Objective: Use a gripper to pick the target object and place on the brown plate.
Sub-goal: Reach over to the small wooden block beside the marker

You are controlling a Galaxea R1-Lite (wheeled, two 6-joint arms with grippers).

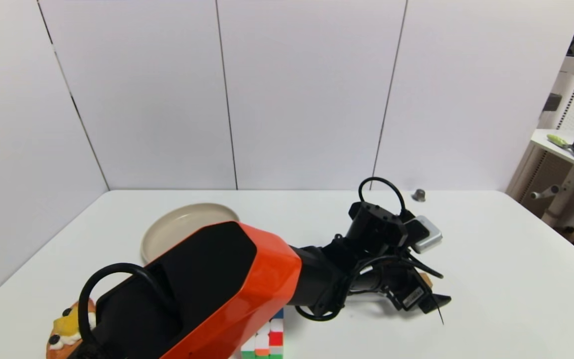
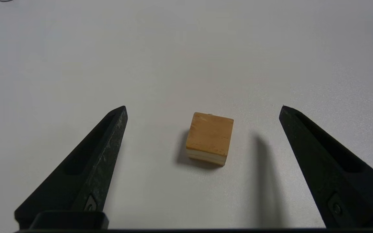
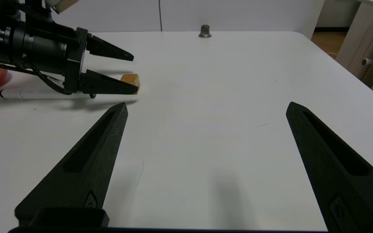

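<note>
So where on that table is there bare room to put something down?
Bare white table stretches from the left end effector and its wooden cube toward the grey knob. The left side is crowded: plate, colour cube, toy.

The surface [image 1: 491, 279] is plain white, backed by pale grey-white wall panels [image 1: 307, 89] split by thin dark seams. The left claw [image 2: 202, 110] is matte black, on an arm [image 1: 247, 279] of bright orange and black with looping black cables and a small silver-grey box [image 1: 427, 235]. The cube [image 2: 209, 138] is tan-brown on top with 1 lighter cream band along its lower edge (faint wood grain shows). The plate [image 1: 177, 227] is matte beige-tan. A small knob [image 1: 419, 195] is dark grey. A puzzle cube [image 1: 264, 344] shows white, red, orange, green and blue squares. The right claw [image 3: 206, 108] is black too.
</note>
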